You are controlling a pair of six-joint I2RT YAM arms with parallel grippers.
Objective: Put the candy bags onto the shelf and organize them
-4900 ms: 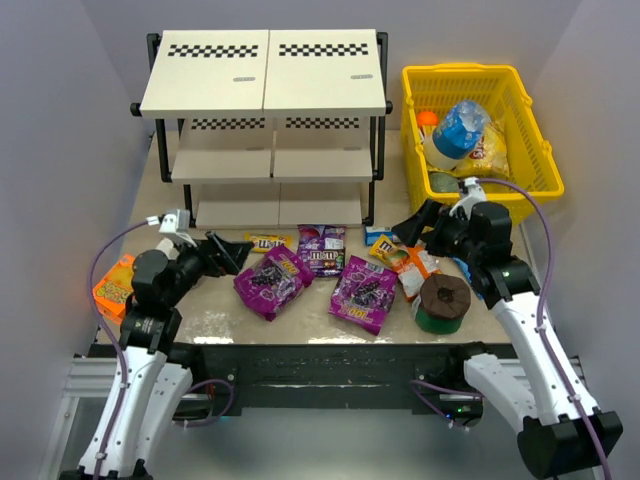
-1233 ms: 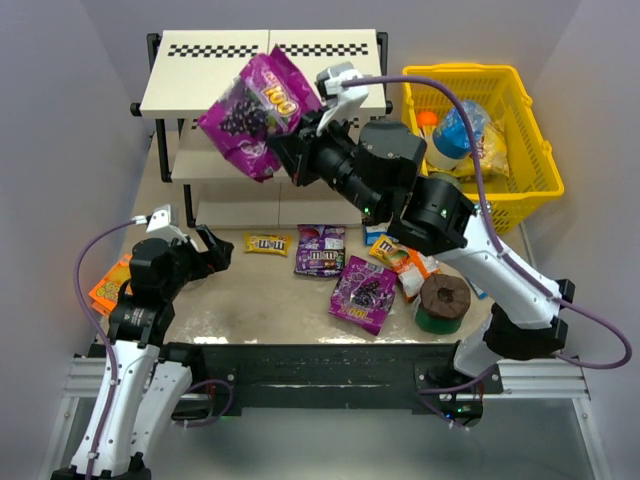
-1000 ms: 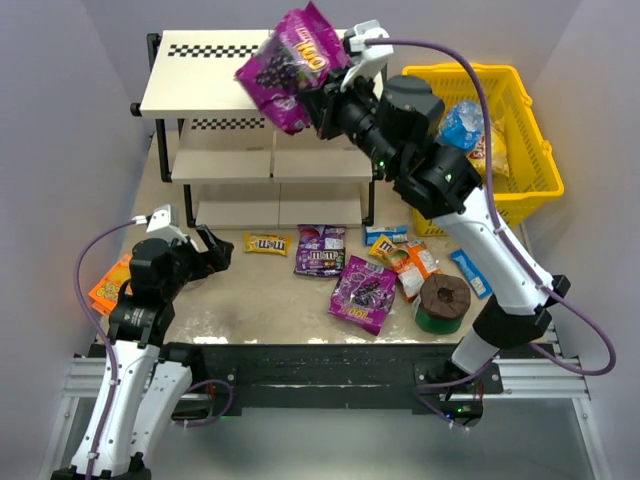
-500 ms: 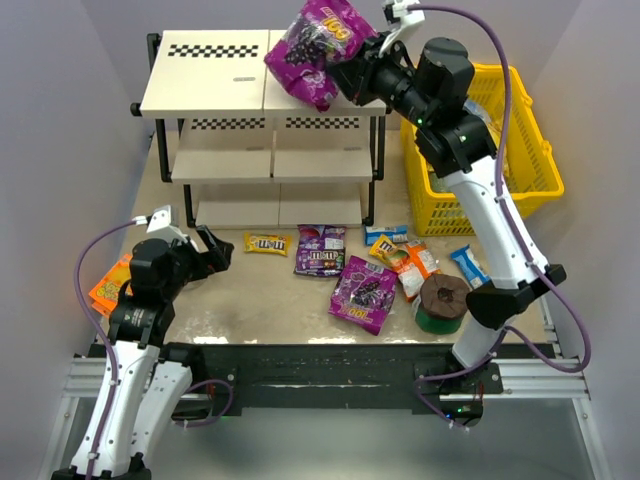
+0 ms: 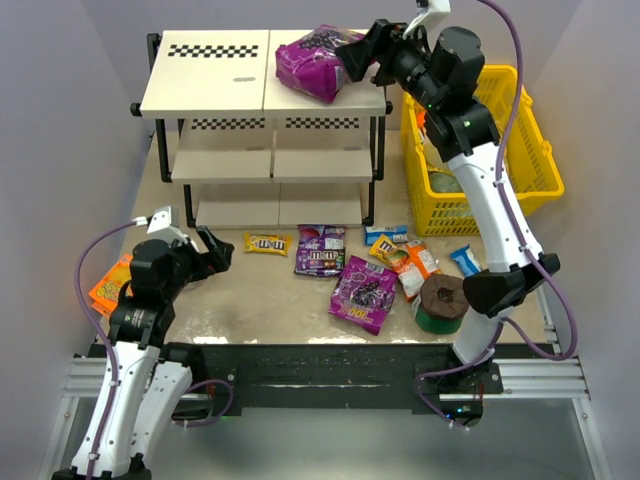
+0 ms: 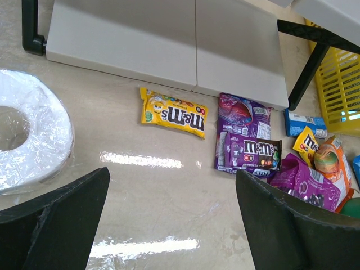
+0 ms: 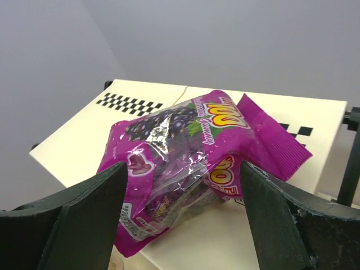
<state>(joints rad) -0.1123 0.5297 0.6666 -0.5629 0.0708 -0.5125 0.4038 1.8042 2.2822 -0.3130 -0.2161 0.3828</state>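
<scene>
Swung rightward and lowered since a second ago, the large purple candy bag (image 5: 312,75) now lies on the shelf (image 5: 210,85) top board, the right hand (image 5: 352,58) spread wide and empty around it, so it should withdraw straight back without snagging the packet, while the left hand (image 5: 215,250) gapes idle.

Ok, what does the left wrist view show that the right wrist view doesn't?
Only left wrist: the yellow candy bag, the dark-purple candy bag and the yellow basket, all on the table. Only right wrist: the large purple bag lying on the top board of the shelf. Both: the shelf, though different boards of it.
</scene>
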